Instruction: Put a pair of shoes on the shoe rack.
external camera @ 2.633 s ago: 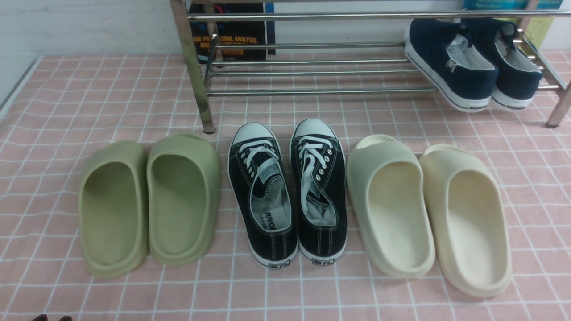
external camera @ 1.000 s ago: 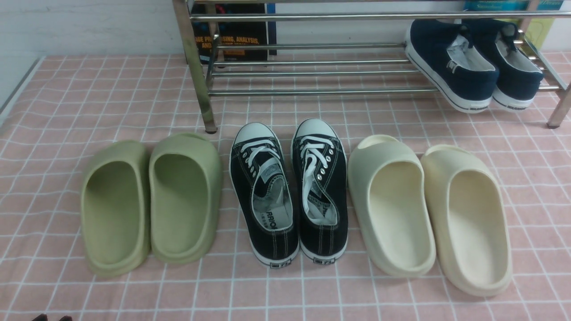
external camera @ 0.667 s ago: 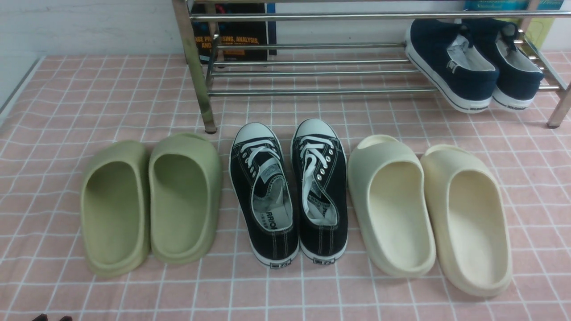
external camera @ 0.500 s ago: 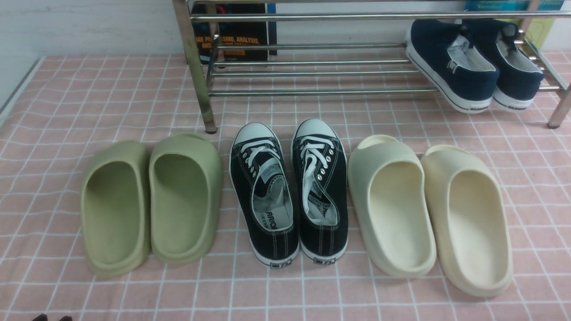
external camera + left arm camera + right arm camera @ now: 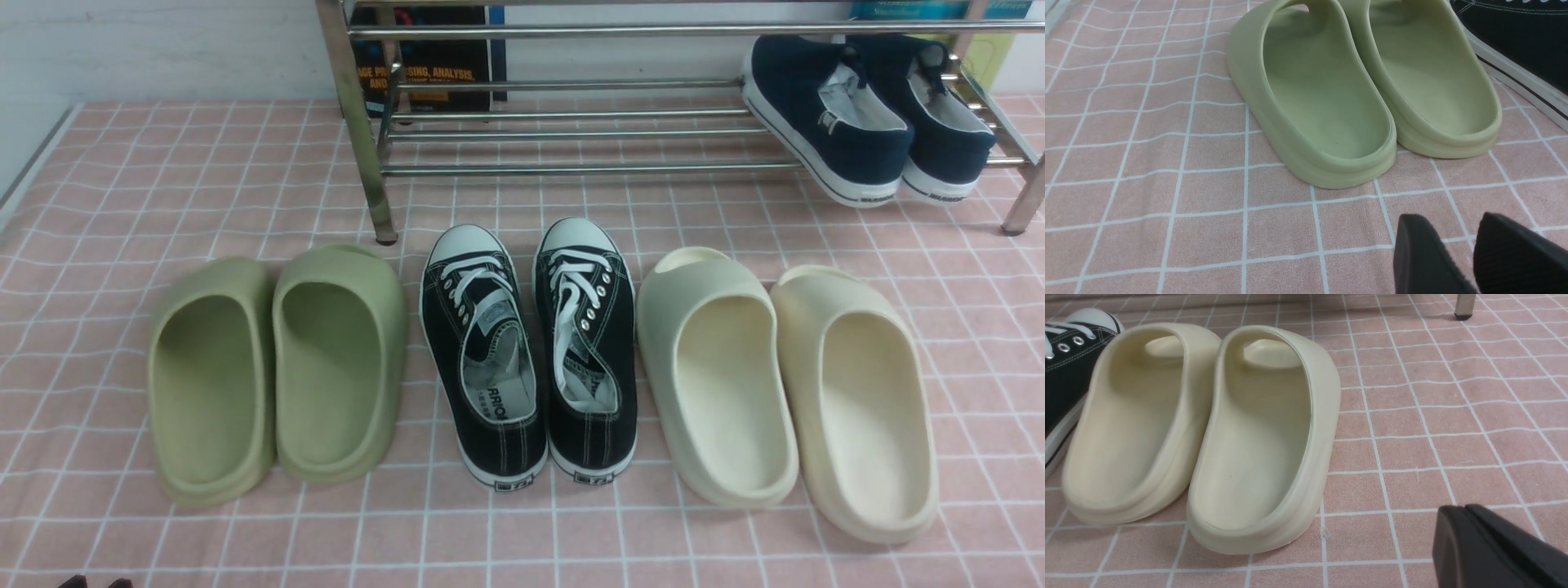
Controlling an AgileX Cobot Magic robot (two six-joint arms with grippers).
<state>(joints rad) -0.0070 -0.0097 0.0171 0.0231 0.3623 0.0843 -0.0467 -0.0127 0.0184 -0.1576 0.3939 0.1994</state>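
Note:
The pair of shoes, two navy slip-ons with white soles (image 5: 824, 114) (image 5: 939, 122), rests tilted on the lower bars at the right end of the chrome shoe rack (image 5: 571, 169), heels towards me. Neither gripper touches them. My left gripper (image 5: 1449, 220) hovers low over the pink checked cloth just in front of the green slides (image 5: 1323, 94); its fingers stand apart with nothing between them. Its tips barely show at the front view's bottom left edge (image 5: 94, 581). My right gripper (image 5: 1461, 508) is shut and empty, near the heel side of the cream slides (image 5: 1257, 428).
On the cloth in front of the rack stand green slides (image 5: 277, 367), black lace-up sneakers (image 5: 522, 351) and cream slides (image 5: 784, 384) in a row. A dark book (image 5: 429, 65) leans behind the rack. A rack foot (image 5: 1464, 306) stands beyond the cream slides.

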